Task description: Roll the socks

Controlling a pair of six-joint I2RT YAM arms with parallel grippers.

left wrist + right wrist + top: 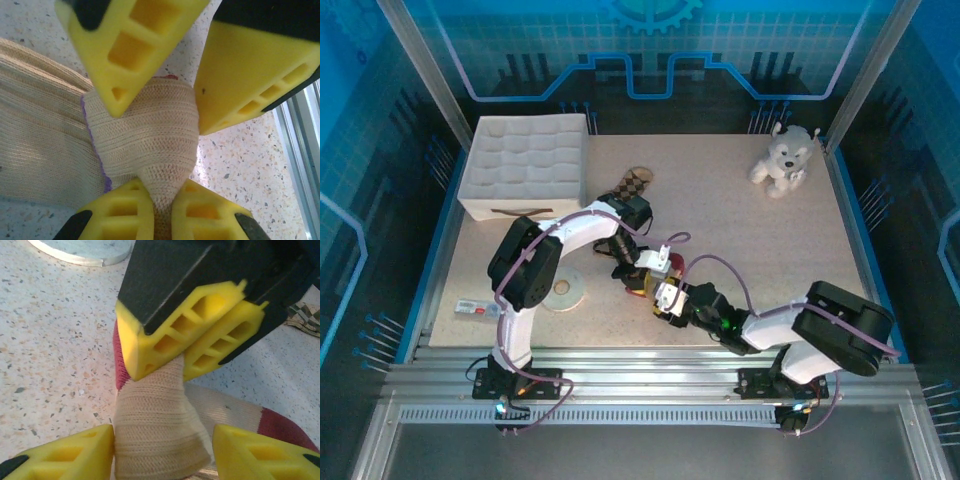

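Your left tool is clamped narrow on a raised fold of the tan sock. Your right tool faces it, jaws spread either side of the same bunched fold. That sock lies on the table near the front edge; the argyle sock lies farther back.

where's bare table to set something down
Wide bare table between dog and right arm. Smaller strip between argyle sock and dog. Crowded at centre around the tan sock, and front left by the tape.
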